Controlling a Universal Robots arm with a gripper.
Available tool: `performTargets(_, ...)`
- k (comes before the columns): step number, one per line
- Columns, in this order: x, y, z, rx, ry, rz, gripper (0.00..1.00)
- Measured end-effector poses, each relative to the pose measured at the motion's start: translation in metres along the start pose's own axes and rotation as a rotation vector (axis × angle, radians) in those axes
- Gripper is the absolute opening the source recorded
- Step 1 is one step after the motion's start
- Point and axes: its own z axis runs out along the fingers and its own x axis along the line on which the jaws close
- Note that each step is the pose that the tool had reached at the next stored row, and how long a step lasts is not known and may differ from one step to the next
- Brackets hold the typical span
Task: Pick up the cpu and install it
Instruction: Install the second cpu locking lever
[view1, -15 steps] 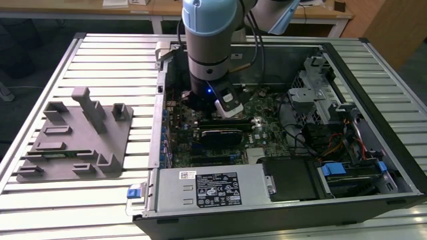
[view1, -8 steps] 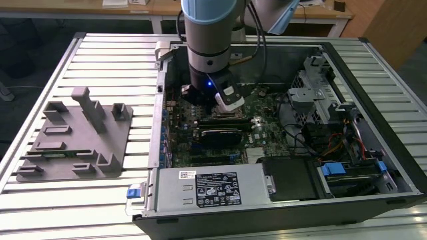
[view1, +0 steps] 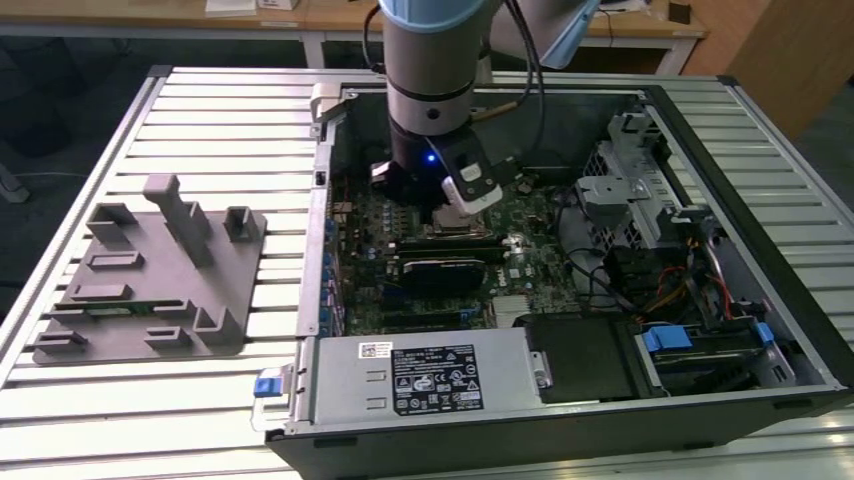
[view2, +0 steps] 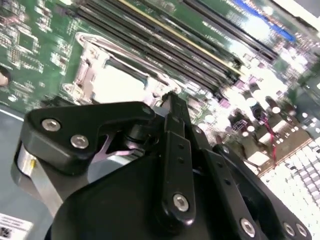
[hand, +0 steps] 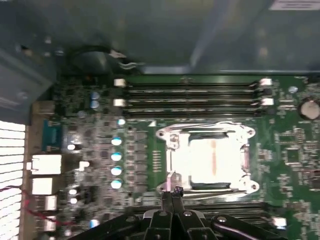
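Observation:
The cpu (hand: 210, 157) is a pale, silvery square lying flat inside the metal socket frame (hand: 167, 137) on the green motherboard (hand: 100, 150); it also shows in the second wrist view as the cpu (view2: 117, 85). My gripper (hand: 172, 191) hangs just above the board at the socket's edge, beside the cpu. Its black fingertips (hand: 168, 197) are pressed together with nothing between them. In the exterior view the gripper (view1: 461, 215) reaches down into the open computer case (view1: 747, 150) over the socket area.
A grey plastic holder block (view1: 147, 280) lies on the slatted table at the exterior view's left. Inside the case are memory slots (hand: 190, 97), a labelled power supply (view1: 414, 375), a drive cage (view1: 641, 170) and loose cables (view1: 694, 290).

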Motion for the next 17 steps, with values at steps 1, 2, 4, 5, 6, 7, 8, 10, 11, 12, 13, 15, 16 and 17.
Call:
performTargets(1, -0.0036, 0.0001, 0.0001, 0.0003, 0.0005, 0.0, 0.11)
performTargets(2, -0.0074, 0.0001, 0.0003, 0.0006, 0.001, 0.0, 0.11)
performTargets(4, -0.0152, 0.0002, 0.0006, 0.0011, 0.0022, 0.0, 0.11)
performTargets(5, -0.0191, 0.0003, 0.0008, 0.0014, 0.003, 0.0, 0.11)
performTargets(6, -0.023, 0.0004, 0.0009, 0.0017, 0.0037, 0.001, 0.11)
performTargets(7, -0.0266, 0.0005, 0.0011, 0.002, 0.0042, 0.001, 0.11)
performTargets(8, -0.0299, 0.0008, 0.0012, 0.0021, 0.0047, 0.001, 0.11)
performTargets(10, -0.0348, 0.0027, 0.0017, 0.0022, 0.0052, 0.001, 0.11)
performTargets(11, -0.0364, 0.0043, 0.002, 0.0022, 0.0052, 0.001, 0.11)
performTargets(12, -0.0375, 0.0062, 0.0022, 0.0023, 0.0053, 0.001, 0.11)
performTargets(13, -0.0383, 0.0082, 0.0025, 0.0023, 0.0052, 0.001, 0.11)
performTargets(15, -0.0395, 0.0121, 0.0032, 0.0022, 0.0052, 0.001, 0.11)
performTargets(16, -0.0401, 0.0137, 0.0034, 0.0022, 0.0052, 0.001, 0.11)
performTargets(17, -0.0406, 0.0148, 0.0036, 0.0022, 0.0052, 0.001, 0.11)
